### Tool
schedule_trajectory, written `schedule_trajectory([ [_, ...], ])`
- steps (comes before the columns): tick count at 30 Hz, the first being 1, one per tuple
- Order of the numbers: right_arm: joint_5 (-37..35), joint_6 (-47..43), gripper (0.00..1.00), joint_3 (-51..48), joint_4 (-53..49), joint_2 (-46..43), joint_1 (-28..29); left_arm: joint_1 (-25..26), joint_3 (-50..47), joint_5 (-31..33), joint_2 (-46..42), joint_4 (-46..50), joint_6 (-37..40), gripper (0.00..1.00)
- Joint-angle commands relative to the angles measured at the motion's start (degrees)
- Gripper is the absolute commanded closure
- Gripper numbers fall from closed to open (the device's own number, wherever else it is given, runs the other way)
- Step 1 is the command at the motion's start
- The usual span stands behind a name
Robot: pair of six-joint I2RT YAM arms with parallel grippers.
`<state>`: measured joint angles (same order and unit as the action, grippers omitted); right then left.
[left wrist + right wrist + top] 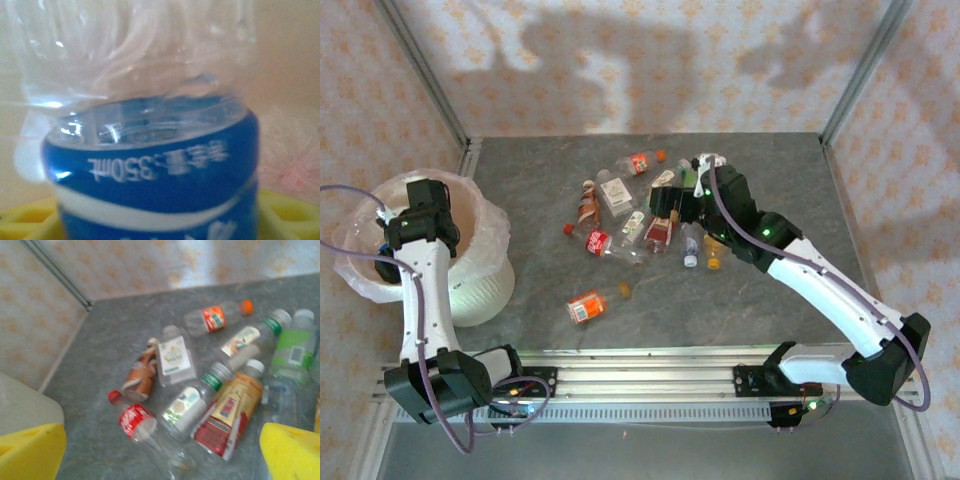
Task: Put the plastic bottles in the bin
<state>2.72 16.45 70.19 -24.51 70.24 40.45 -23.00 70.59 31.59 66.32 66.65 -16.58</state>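
Top external view shows the left gripper (392, 255) over the bin (480, 285), which stands at the left side of the surface (520, 170); its jaws are opening to release a blue-labelled bottle (150, 172). The right gripper (162, 452) hangs with its jaws spread above the other plastic bottles (630, 225), which lie in a loose heap near the middle.
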Motion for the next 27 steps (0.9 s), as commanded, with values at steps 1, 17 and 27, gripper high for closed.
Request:
schedule_trajectory([
  [1, -3.2, 1.6, 0.0, -2.8, -1.5, -0.9, 0.0, -0.4, 4.0, -1.9, -1.6, 2.6, -0.7, 0.25],
  [17, -7.8, 9.7, 0.04, -11.9, -0.7, 2.6, 0.0, -0.4, 9.5, -44.4, -18.3, -4.7, -7.5, 0.0],
  [27, -7.6, 11.1, 0.22, -13.6, -5.0, 12.4, 0.0, 1.6, 1.9, -76.9, -24.9, -30.8, -24.2, 0.0],
])
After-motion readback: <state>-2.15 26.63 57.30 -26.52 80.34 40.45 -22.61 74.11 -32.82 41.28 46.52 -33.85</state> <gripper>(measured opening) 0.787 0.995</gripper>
